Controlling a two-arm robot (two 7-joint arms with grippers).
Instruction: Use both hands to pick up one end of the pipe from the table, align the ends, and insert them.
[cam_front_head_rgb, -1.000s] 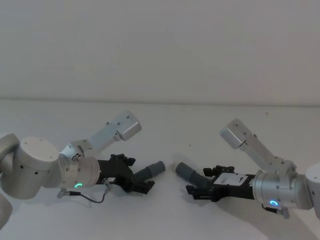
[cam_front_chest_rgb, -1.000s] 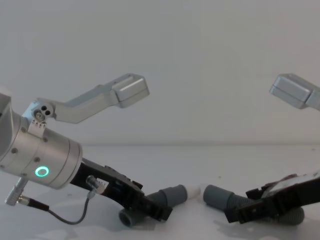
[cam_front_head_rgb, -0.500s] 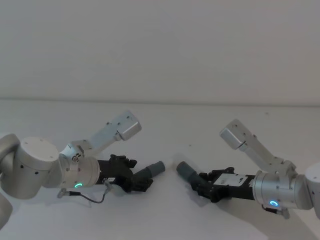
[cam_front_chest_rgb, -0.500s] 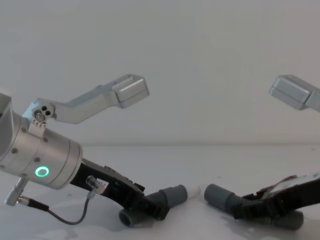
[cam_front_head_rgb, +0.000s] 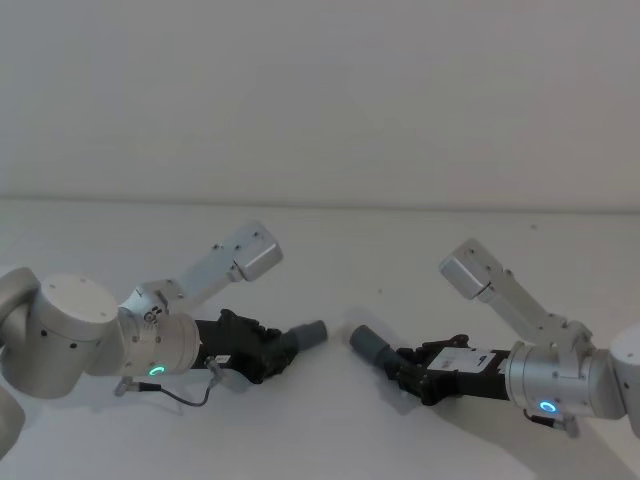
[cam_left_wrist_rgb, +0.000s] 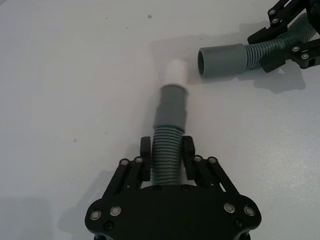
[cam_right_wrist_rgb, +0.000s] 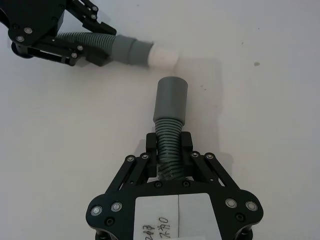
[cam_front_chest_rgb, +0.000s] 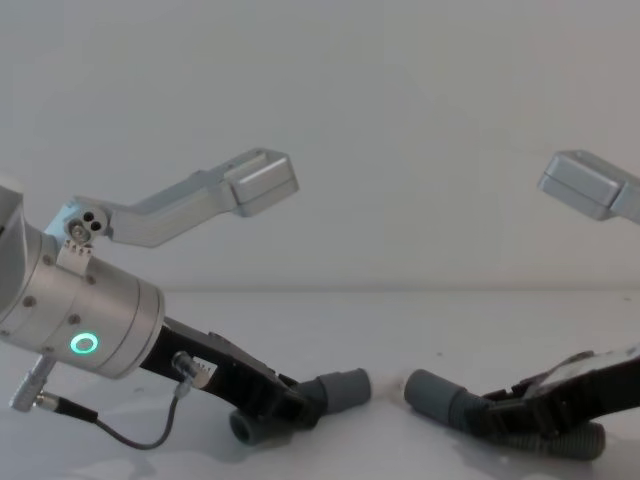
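Two grey ribbed pipe pieces lie on the white table (cam_front_head_rgb: 330, 250), their ends facing each other across a small gap. My left gripper (cam_left_wrist_rgb: 166, 151) is shut on the ribbed part of the left pipe (cam_left_wrist_rgb: 167, 131), behind its smooth cuff (cam_left_wrist_rgb: 170, 102) and white tip (cam_left_wrist_rgb: 175, 73). In the head view the left gripper (cam_front_head_rgb: 272, 352) sits low on the table. My right gripper (cam_right_wrist_rgb: 169, 143) is shut on the right pipe (cam_right_wrist_rgb: 169, 131), behind its plain cuff (cam_right_wrist_rgb: 171, 99) with the round mouth. In the head view the right gripper (cam_front_head_rgb: 402, 369) also sits low. The white tip (cam_right_wrist_rgb: 163, 56) lies just beyond the right cuff, off to one side.
Both arms' silver elbow links (cam_front_chest_rgb: 240, 185) (cam_front_chest_rgb: 590, 185) rise above the table. A thin black cable (cam_front_chest_rgb: 130, 432) hangs under the left wrist. White table surface stretches beyond the pipes to a plain wall.
Both grippers have gone from open around the pipes to shut on their ribbed parts. The left pipe's end has swung a little, but its white tip still points towards the right pipe in the chest view.
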